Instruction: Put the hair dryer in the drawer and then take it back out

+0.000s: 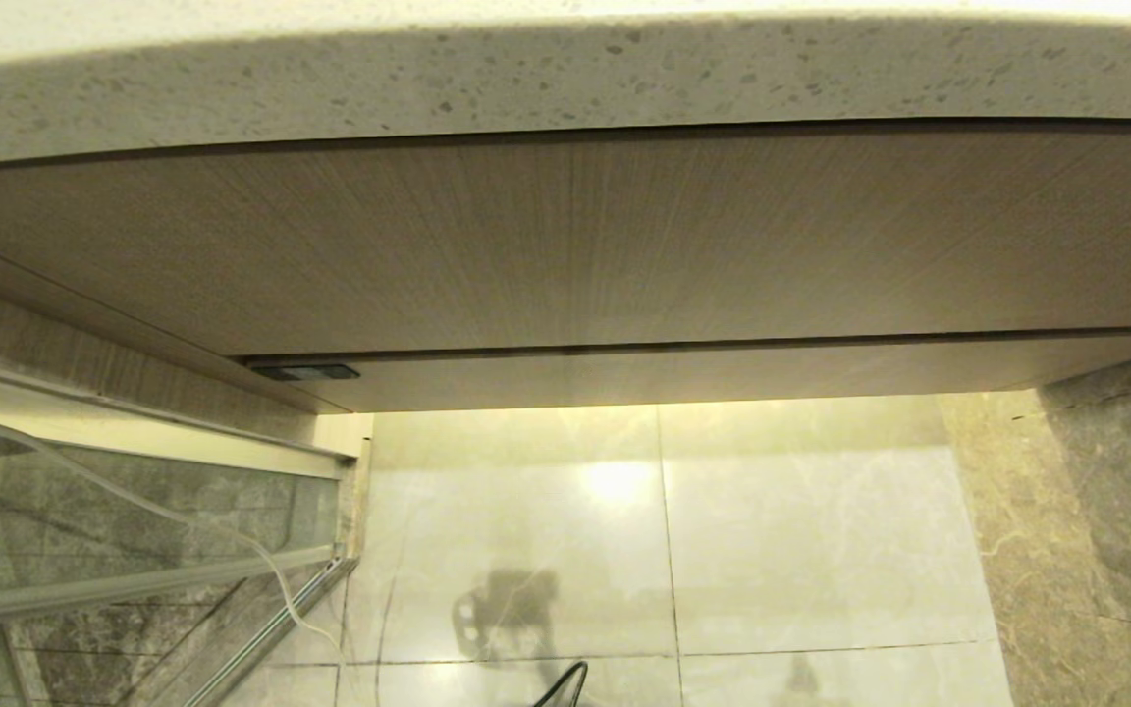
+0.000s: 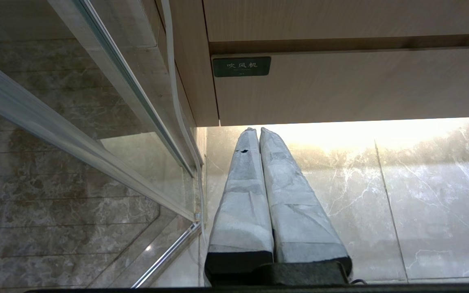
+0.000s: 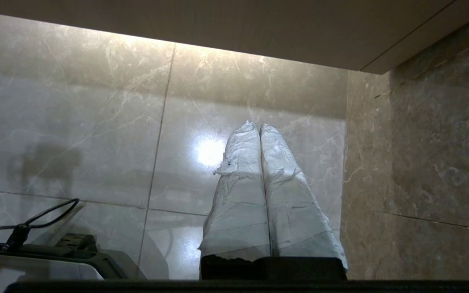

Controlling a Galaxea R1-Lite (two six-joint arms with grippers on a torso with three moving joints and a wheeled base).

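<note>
The right gripper (image 3: pixel 259 127) hangs low over the pale marble floor (image 3: pixel 96 122), its two tape-wrapped fingers (image 3: pixel 238 195) pressed flat together from root to tip, with nothing between them. They point toward the tiled floor under the vanity, with the darker stone wall (image 3: pixel 421 162) to one side and a black cable (image 3: pixel 47 211) and part of the robot's base (image 3: pixel 75 252) to the other.

The left gripper (image 2: pixel 257 131) is in much the same posture — fingers (image 2: pixel 238 195) closed tight against each other, empty, aimed at the floor just below the vanity's lower edge. Beside it runs a glass partition (image 2: pixel 96 122) in a metal frame, with a thin pale cord (image 2: pixel 175 101) trailing down its edge.

Above the left gripper's tips sits a small dark label (image 2: pixel 241 66) with pale characters, fixed at the corner of the low wood-grain front (image 2: pixel 340 89). From the head view this front (image 1: pixel 723 373) is a long, shallow band running side to side beneath the taller wood-grain panel (image 1: pixel 565 245), a dark seam dividing the two; it appears flush and shut. Its long axis runs across the view, parallel to the speckled stone countertop (image 1: pixel 565 88) overhanging everything.

Neither arm shows in the head view. The hair dryer is not visible in any view — where it lies and which way it points cannot be told.
</note>
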